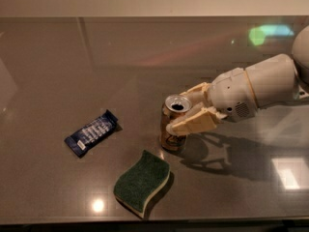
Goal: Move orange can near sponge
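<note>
One open claw [176, 111] is at the orange can [172, 137] on the desk [58, 71]; sponge [142, 181] just beside, blue snack wrapper [91, 133] well apart.

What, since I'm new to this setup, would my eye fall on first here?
The white arm reaching in from the right, its gripper over the middle of the table, fingers open around an upright orange can. Just in front of the can lies a green sponge; a blue wrapper lies to the left.
</note>
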Robot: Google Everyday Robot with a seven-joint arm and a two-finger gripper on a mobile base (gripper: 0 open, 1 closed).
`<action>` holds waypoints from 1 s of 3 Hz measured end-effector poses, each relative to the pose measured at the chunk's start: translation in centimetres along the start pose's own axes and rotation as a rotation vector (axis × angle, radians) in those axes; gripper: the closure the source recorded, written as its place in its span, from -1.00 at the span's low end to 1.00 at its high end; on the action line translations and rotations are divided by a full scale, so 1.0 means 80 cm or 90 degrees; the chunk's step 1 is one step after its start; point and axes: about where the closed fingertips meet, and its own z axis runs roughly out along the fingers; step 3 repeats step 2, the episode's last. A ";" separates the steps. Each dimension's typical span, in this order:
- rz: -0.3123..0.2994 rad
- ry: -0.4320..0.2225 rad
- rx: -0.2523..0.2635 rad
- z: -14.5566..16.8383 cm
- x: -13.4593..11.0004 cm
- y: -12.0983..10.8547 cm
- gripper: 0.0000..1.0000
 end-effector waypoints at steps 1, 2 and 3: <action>0.001 0.005 -0.003 0.003 0.002 -0.002 -1.00; 0.001 0.005 -0.003 0.003 0.002 -0.002 -1.00; 0.001 0.005 -0.003 0.003 0.002 -0.002 -1.00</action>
